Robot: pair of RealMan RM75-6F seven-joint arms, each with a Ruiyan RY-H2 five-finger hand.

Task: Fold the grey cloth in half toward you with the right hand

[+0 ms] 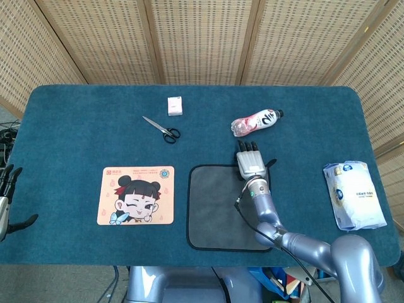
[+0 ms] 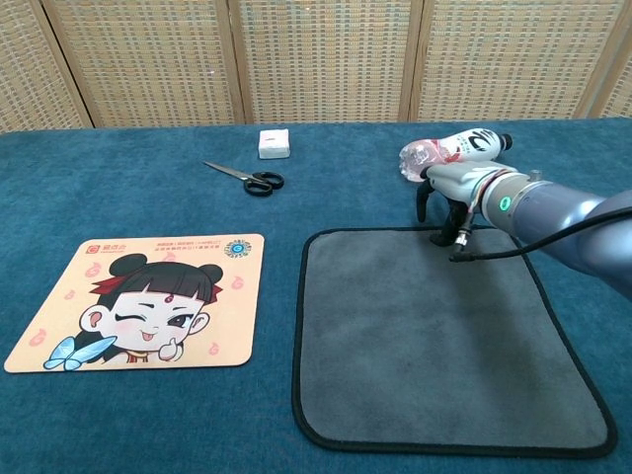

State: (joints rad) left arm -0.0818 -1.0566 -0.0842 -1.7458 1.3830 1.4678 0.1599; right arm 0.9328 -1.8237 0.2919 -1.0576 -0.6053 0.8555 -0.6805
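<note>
Grey cloth [image 2: 434,331]: matt, soft nap, black stitched edging. Table [image 2: 148,188]: teal carpet-like pile. Right robot hand [image 2: 449,193]: smooth silver-grey metal.

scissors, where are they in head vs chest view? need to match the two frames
Head view: the scissors lie upper left of centre, between the white box and the cartoon mat.
Chest view: the scissors lie upper left, handles to the right, just below and left of the white box.
Shared landmark: the white box, just beyond the scissors in both views.
</note>
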